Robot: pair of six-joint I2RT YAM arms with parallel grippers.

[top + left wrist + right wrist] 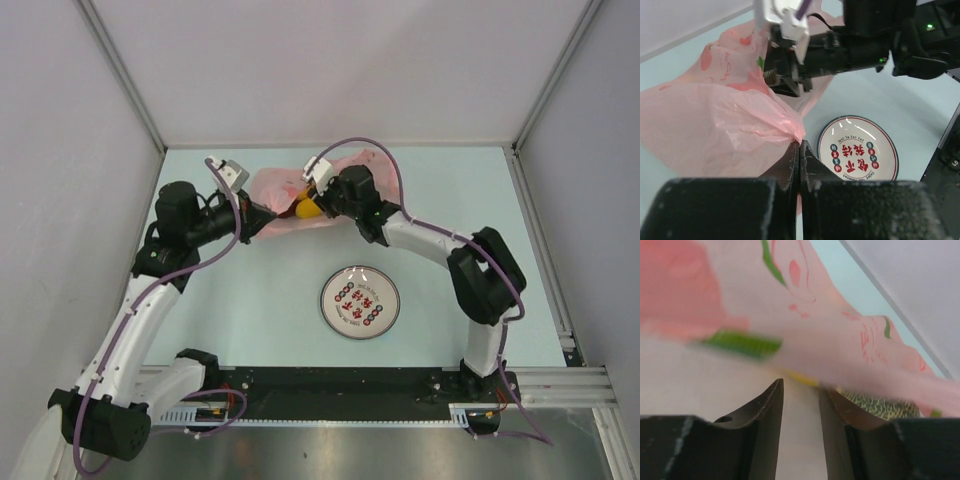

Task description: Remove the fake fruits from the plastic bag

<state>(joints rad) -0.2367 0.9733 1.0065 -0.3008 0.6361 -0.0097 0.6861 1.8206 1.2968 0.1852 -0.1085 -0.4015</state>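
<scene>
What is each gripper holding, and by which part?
Left fingers pinch a bunched fold of the thin translucent pink plastic bag. Right fingers: hold nothing.

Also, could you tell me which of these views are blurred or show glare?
Right wrist: the plastic bag is so close that its print smears, while the right gripper's fingers look sharper. Left wrist: the bag is crisp, with light streaks glinting on the plate rim. Top external: even light, soft shadows, no blur.
</scene>
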